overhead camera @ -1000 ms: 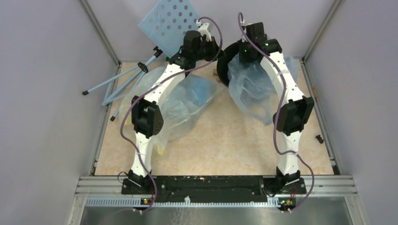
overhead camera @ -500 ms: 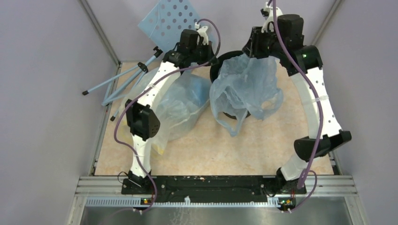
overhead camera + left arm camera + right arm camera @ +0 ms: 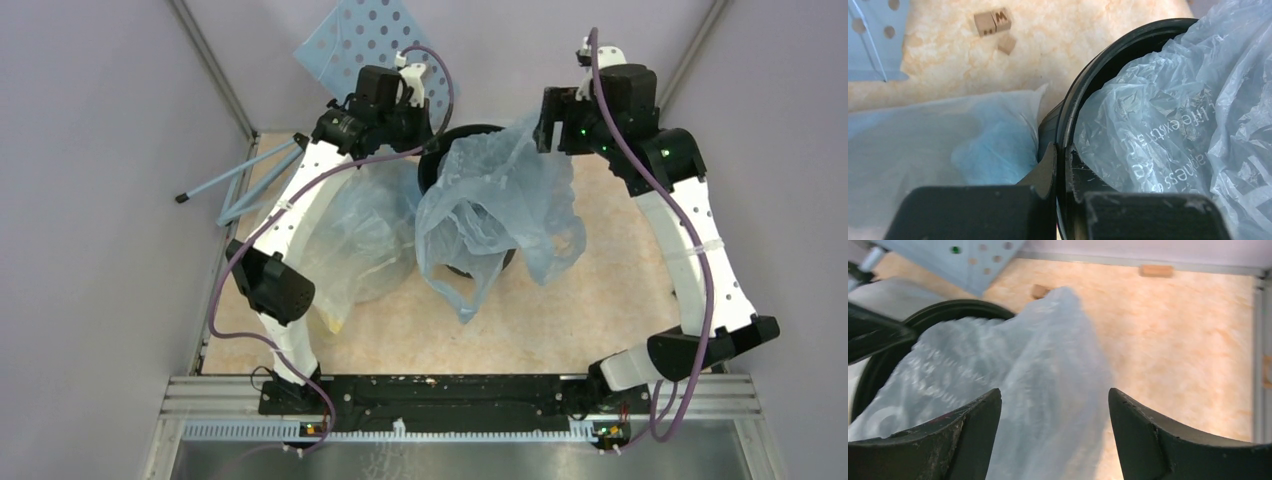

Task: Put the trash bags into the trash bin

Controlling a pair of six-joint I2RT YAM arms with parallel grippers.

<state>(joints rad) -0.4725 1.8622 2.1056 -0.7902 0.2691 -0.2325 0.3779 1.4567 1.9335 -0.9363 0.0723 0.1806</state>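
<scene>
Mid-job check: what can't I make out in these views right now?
- Floor of the trash bin: covered by the trash bag in every view.
- Wall of the bin: in the top view, hanging bag folds hide most of it.
- Contact of the right tool with the bag: jaws apart, but the right wrist view is blurred.
- Identity of the blue lump in the clear sack: in the left wrist view, the film hazes it.

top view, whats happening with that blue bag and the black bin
The left end effector is clamped on the rim of the trash bin. The trash bag lies bunched over the bin's mouth, much of it spilling outside. The right end effector is open over the bag, not gripping it.
</scene>
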